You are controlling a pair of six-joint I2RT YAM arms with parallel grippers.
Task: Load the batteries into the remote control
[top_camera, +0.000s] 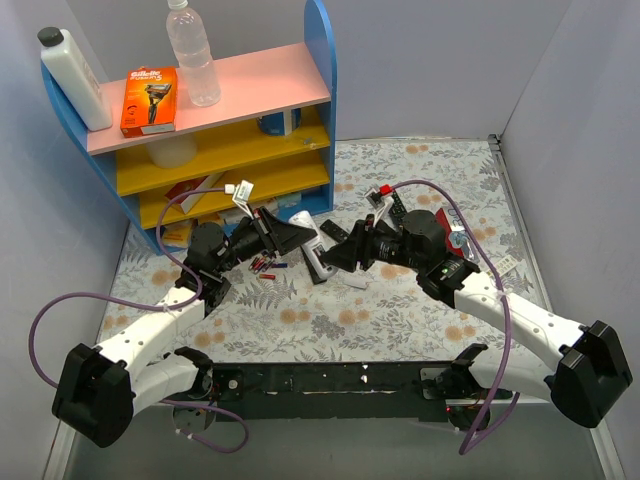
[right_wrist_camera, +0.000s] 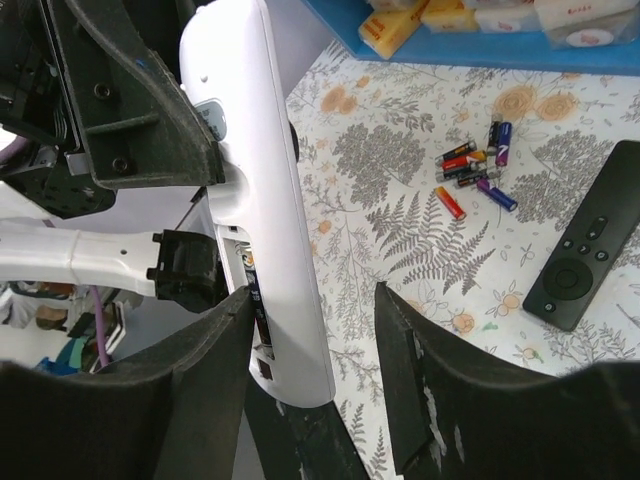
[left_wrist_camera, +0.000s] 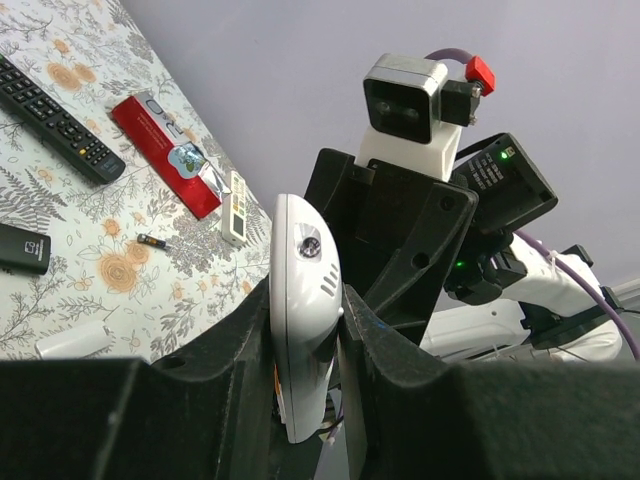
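Remote control [left_wrist_camera: 303, 250], white, pinched edgewise by left claw [left_wrist_camera: 306, 320]. Right claw [right_wrist_camera: 312, 305] spread, fingers either side of same remote; loose cells [right_wrist_camera: 475, 170] on table [right_wrist_camera: 400, 240] at 2 o'clock.

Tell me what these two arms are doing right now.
The left gripper holds a white remote in the air, clamped between its fingers. The right gripper has its fingers open around the same remote, not yet clamped. A cluster of loose cells lies on the floral table near a black remote.
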